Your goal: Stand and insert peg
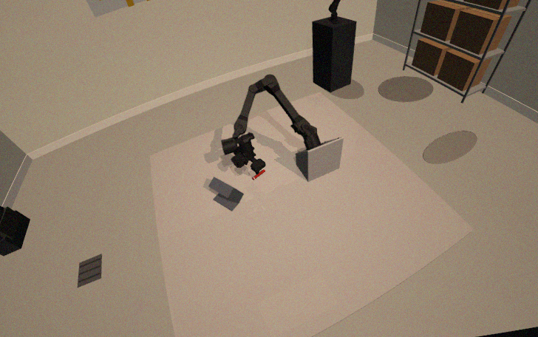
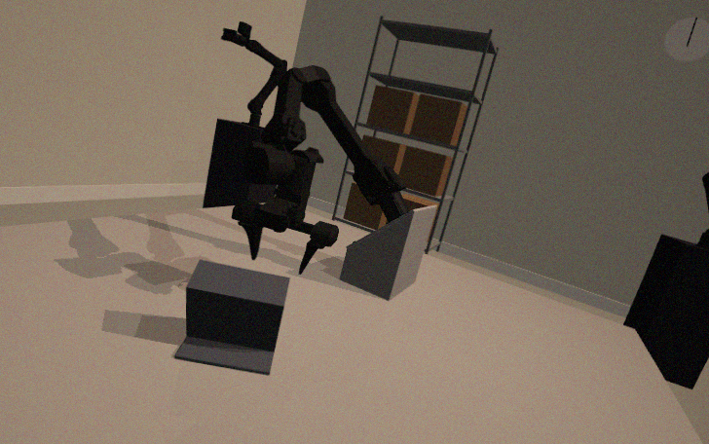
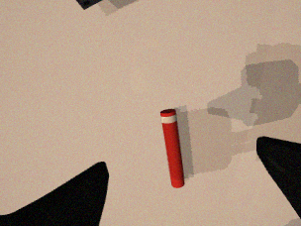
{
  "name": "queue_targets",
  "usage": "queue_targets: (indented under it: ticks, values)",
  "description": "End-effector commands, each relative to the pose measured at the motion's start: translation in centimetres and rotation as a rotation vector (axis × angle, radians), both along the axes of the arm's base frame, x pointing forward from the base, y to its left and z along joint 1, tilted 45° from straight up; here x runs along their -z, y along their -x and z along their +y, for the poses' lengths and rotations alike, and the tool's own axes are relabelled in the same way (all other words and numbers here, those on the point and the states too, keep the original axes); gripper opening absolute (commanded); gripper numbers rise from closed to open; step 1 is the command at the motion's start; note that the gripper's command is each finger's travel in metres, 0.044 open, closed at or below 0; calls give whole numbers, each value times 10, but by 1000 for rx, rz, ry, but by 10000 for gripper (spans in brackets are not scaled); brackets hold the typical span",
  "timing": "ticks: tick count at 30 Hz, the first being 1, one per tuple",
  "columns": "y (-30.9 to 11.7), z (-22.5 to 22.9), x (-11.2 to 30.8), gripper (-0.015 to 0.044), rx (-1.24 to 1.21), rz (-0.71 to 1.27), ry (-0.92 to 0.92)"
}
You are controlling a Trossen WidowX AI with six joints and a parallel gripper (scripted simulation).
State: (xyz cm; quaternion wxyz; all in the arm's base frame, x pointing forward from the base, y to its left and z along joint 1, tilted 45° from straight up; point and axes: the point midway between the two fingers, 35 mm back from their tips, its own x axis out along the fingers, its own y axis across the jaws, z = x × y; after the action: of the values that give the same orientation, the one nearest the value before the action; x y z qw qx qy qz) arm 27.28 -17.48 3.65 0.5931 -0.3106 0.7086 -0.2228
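Observation:
The red peg (image 1: 259,174) (image 3: 173,154) lies on its side on the table. Its white band (image 3: 168,119) is near its upper end in the wrist view; the plain end points down toward the bottom of that view. The peg does not show in the exterior view. My gripper (image 1: 249,170) (image 2: 277,265) (image 3: 183,158) is open and empty, above the table, with the peg between its spread fingers in the wrist view but below them. The dark grey sloped panel (image 1: 225,188) (image 2: 238,282) stands in front of the arm; only its corner (image 3: 87,4) shows in the wrist view. Its hole is hidden in all views.
A grey wedge-shaped block (image 1: 326,159) (image 2: 377,258) stands at the arm's base. The arm's shadow (image 3: 274,89) falls on the table right of the peg. A shelf rack with boxes (image 1: 468,31) (image 2: 439,120) and black pedestals (image 1: 333,55) (image 2: 672,308) stand farther off.

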Motion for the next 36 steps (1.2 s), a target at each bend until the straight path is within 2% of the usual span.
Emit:
queue_targets:
  ticks: [1,36]
  values:
    - [1,-3,6,440,0,8,-6]
    - [9,-43,45,440,0,10,-2]
